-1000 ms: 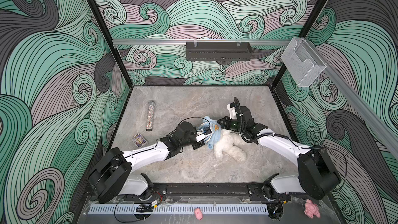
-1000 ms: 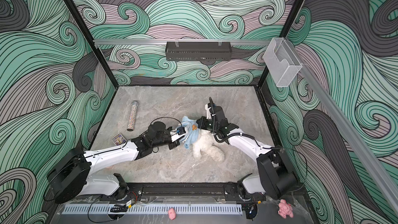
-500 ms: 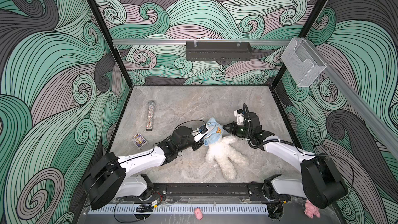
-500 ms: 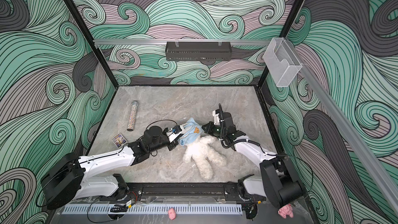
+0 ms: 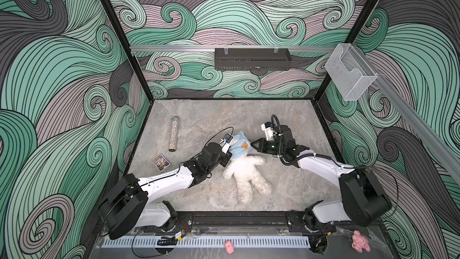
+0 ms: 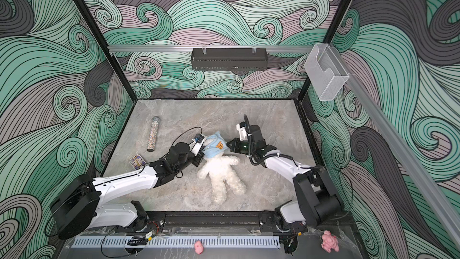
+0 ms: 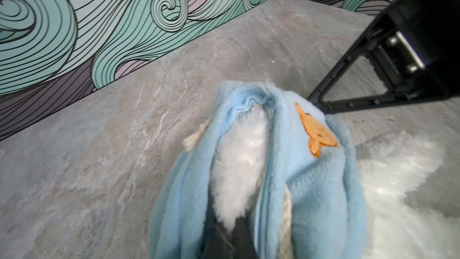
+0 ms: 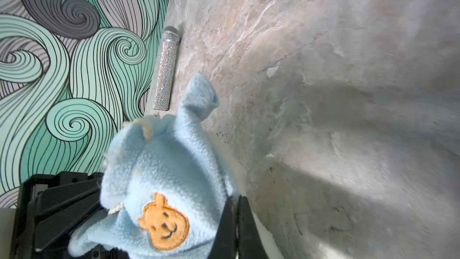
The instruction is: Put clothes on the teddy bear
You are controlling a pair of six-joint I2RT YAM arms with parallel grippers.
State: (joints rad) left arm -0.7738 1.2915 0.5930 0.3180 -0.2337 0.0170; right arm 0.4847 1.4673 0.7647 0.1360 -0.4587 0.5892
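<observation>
The teddy bear (image 5: 245,170) (image 6: 221,170) lies flat mid-table in both top views, legs toward the front edge. A light blue garment (image 5: 240,148) (image 6: 214,147) with an orange bear patch (image 8: 164,222) covers its head. My left gripper (image 5: 230,149) (image 7: 230,235) is shut on the garment's left side, with white fur (image 7: 239,160) showing in the fold. My right gripper (image 5: 252,144) (image 8: 237,203) is shut on the garment's right edge beside the patch. The bear's face is hidden.
A glittery tube (image 5: 173,134) (image 8: 166,71) lies at the left back. A small card pack (image 5: 160,162) sits near the left wall. On the back wall hangs a black tray (image 5: 252,59), with a clear holder (image 5: 349,78) at the right. Two pink plush toys (image 5: 229,246) (image 5: 359,244) lie outside the front rail.
The bear's bunched-up body has unfolded and now lies stretched with its legs toward the front. Both grippers kept hold of the garment; the left one moved and turned, the right shifted only slightly.
</observation>
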